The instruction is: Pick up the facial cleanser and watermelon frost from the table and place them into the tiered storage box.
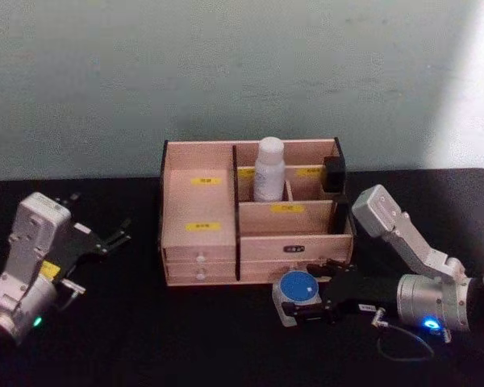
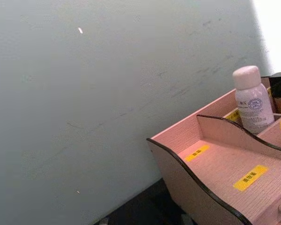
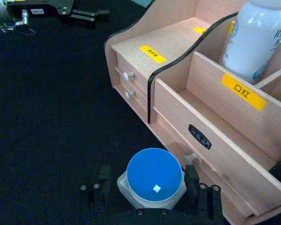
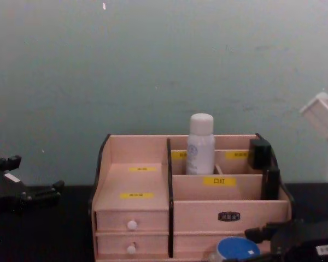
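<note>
Head view: the facial cleanser (image 1: 269, 169), a white bottle, stands upright in a rear compartment of the tiered storage box (image 1: 202, 205), cap up and long axis vertical, so that half of the task looks done. The watermelon frost (image 1: 297, 289), a squat blue-lidded jar, sits on the black surface (image 1: 145, 347) just in front of the box's right-hand drawers, with the right gripper (image 1: 302, 293) around it. The left gripper (image 1: 119, 232) lies parked well to the left.

Left wrist view: the bottle stands upright behind the curved divider.

Right wrist view: the fingers (image 3: 201, 196) stand open on either side of the jar, whose lid faces up; nothing is clamped yet.

Chest view: the jar sits low against the box front.

The next move, as I judge it, is to close on the jar, lift it over the front wall and set it down level.
</note>
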`<action>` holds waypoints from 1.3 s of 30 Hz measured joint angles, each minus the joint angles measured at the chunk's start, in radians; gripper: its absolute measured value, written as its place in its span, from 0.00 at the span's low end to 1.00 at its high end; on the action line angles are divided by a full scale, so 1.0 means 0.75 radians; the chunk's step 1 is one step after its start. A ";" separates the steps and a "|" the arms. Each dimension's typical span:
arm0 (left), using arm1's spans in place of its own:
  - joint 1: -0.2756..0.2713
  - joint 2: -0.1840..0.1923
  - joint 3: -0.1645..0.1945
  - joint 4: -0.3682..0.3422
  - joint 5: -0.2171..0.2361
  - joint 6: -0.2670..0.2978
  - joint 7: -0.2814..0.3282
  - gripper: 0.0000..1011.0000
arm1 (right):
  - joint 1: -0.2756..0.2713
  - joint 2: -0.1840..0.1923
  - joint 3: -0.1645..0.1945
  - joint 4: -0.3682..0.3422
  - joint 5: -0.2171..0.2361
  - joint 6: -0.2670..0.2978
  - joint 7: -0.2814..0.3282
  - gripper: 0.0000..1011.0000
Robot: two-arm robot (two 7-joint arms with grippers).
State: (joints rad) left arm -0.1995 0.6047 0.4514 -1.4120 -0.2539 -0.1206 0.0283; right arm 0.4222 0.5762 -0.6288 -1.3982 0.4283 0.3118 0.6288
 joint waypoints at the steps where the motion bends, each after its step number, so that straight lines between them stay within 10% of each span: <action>1: 0.000 0.000 0.000 0.000 0.000 0.000 0.000 0.99 | 0.002 -0.002 -0.001 0.003 -0.001 0.000 0.001 0.99; 31: 0.000 0.000 0.000 0.000 0.000 0.000 0.000 0.99 | 0.024 -0.026 -0.022 0.041 -0.039 -0.003 0.002 0.99; 39: 0.000 0.000 0.000 0.000 0.000 0.000 0.000 0.99 | 0.024 -0.026 -0.022 0.041 -0.036 -0.003 0.002 0.83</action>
State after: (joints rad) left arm -0.1995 0.6047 0.4514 -1.4120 -0.2539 -0.1205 0.0282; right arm 0.4404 0.5566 -0.6451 -1.3671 0.4009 0.3095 0.6305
